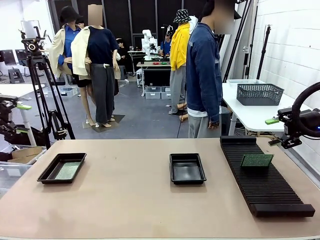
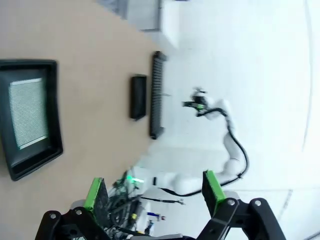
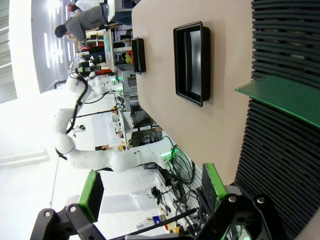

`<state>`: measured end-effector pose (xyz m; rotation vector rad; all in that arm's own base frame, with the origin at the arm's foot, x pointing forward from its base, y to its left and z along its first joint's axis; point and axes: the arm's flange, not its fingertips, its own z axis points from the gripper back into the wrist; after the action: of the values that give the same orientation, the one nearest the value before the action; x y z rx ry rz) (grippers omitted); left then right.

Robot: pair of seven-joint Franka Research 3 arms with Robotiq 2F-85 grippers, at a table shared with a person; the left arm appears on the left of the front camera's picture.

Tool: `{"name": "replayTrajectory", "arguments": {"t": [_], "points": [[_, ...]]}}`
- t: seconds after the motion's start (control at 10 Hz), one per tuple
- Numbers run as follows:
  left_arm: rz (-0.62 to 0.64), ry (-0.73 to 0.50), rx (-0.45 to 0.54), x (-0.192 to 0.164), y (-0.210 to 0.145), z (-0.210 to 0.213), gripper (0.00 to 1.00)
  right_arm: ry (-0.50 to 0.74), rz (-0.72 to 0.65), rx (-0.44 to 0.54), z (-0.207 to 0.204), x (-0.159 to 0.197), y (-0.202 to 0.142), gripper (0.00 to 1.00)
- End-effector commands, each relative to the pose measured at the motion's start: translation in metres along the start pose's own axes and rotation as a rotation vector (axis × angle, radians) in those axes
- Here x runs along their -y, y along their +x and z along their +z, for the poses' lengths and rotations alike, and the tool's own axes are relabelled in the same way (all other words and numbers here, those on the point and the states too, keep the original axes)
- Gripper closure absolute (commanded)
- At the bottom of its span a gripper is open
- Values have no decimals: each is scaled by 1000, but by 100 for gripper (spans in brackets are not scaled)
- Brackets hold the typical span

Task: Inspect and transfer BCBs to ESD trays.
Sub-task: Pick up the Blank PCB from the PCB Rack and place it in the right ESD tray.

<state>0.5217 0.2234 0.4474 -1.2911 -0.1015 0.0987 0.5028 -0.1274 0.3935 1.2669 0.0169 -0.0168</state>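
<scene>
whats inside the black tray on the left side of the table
A flat green circuit board lies inside the left tray, covering much of its floor. Whatever is under the board is hidden.

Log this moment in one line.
left gripper open; right gripper open; left tray: one BCB; middle tray: empty; rack: one BCB

The thin flat circuit board (image 1: pixel 257 160) is green with a fine pale dot grid, the long ribbed plastic rack (image 1: pixel 270 190) plain black. Both shallow plastic trays (image 1: pixel 173 170) are glossy black, the flat tabletop (image 1: pixel 130 205) matte beige.
</scene>
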Motion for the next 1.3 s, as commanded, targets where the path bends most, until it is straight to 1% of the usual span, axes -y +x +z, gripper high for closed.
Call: {"name": "replayTrajectory", "arguments": {"t": [0.0,0.1,0.2,0.3,0.4,0.5,1.2], "points": [[-15,-104,-19,-14,15,11,0,-3,6,-3,0,-2,4,0],[4,-143,-16,-25,17,14,0,-3,6,-3,0,-2,4,0],[6,-177,-28,-28,19,17,0,-3,6,-3,0,-2,4,0],[1,-182,-32,-27,18,18,0,-3,6,-3,0,-2,4,0],[-5,-170,-52,-25,18,16,0,-3,6,-3,0,-2,4,0],[15,-159,-21,-36,13,10,0,-3,6,-3,0,-2,4,0],[15,-159,-21,-36,13,10,0,-3,6,-3,0,-2,4,0]]}}
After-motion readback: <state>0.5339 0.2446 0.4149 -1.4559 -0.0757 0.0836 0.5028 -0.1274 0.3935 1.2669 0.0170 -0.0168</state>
